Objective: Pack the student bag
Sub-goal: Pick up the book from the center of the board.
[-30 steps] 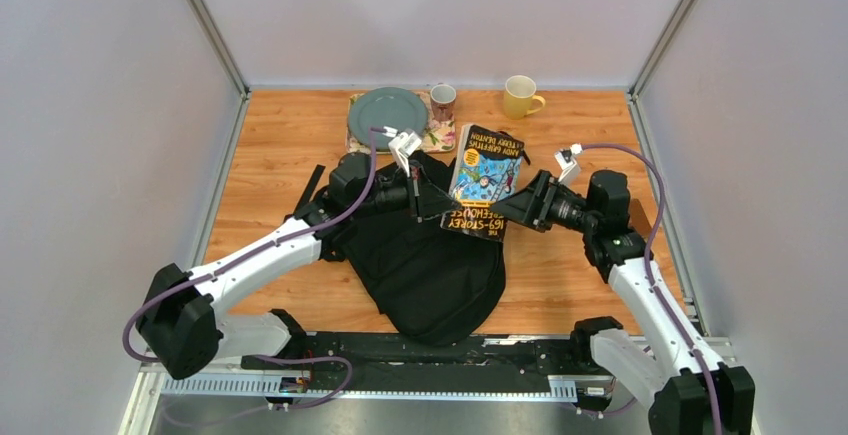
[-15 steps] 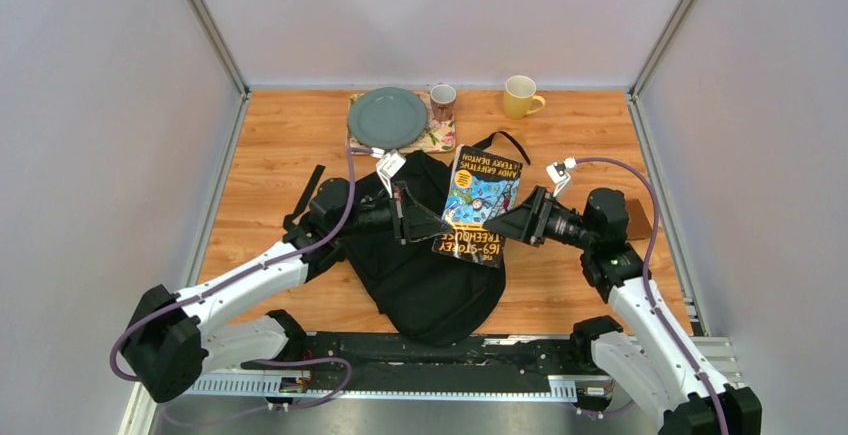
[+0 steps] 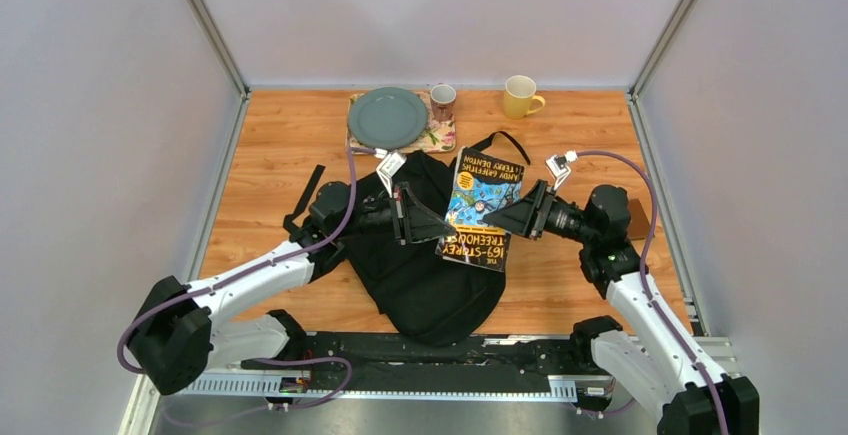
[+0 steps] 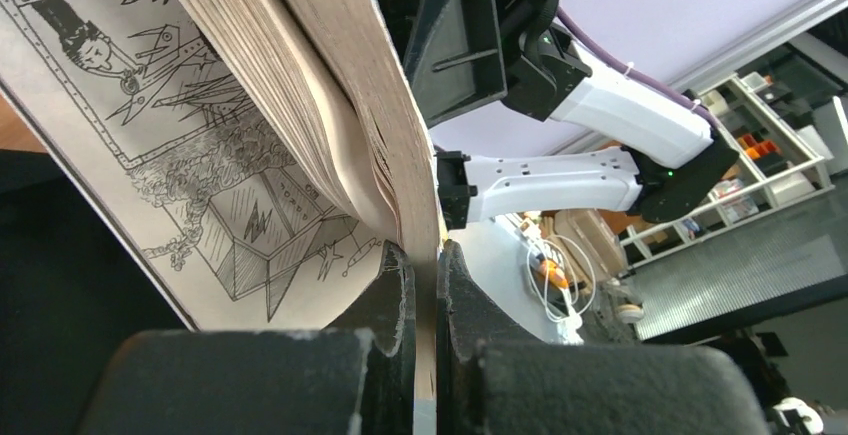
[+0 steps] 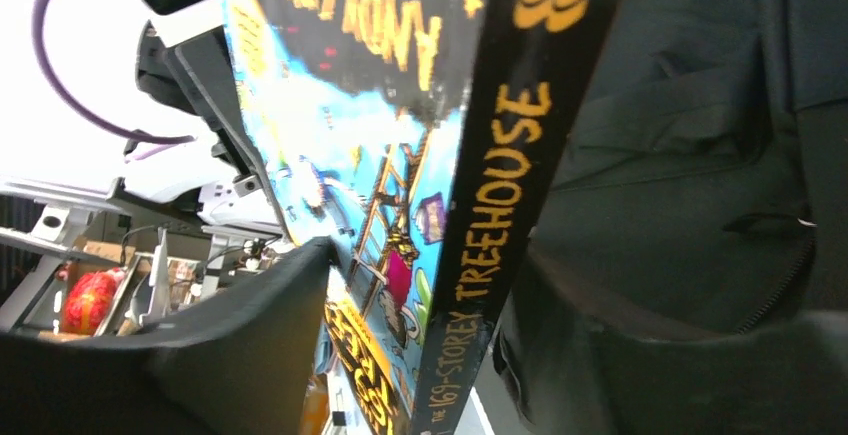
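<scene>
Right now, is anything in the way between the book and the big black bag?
Nothing visible. The book hangs right over the student bag, held by the left gripper, and the right gripper is still open around it. Whether the bag's opening is unzipped, I cannot tell.

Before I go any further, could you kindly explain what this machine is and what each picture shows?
These are two robot arms bolted at the near edge of a wooden table. The wide picture looks down from above. The other two come from a camera on each wrist. Each arm ends in a two-finger tool. The left tool pinches one edge of a book, and the right tool is still open around its spine. Under the book lies a black backpack. At the far edge stand a grey plate, a brown mug and a yellow mug.
</scene>
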Robot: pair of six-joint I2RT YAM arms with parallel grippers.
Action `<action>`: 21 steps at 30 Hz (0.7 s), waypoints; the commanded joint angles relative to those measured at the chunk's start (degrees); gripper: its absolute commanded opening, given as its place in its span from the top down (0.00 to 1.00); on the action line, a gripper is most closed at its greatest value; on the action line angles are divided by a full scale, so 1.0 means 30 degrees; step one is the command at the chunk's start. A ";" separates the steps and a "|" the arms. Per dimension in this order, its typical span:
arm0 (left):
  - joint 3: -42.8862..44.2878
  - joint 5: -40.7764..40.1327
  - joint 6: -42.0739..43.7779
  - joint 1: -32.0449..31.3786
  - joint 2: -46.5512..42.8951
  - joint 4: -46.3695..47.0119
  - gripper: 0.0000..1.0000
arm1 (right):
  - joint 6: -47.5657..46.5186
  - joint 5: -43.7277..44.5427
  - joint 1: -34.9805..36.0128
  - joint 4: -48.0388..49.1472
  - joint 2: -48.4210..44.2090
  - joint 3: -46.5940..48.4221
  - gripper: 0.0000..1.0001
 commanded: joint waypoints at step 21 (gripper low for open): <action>0.1162 -0.4351 0.5250 -0.0064 -0.3517 -0.6525 0.26 | -0.0089 -0.1015 0.0064 -0.1095 -0.2779 0.0917 1.00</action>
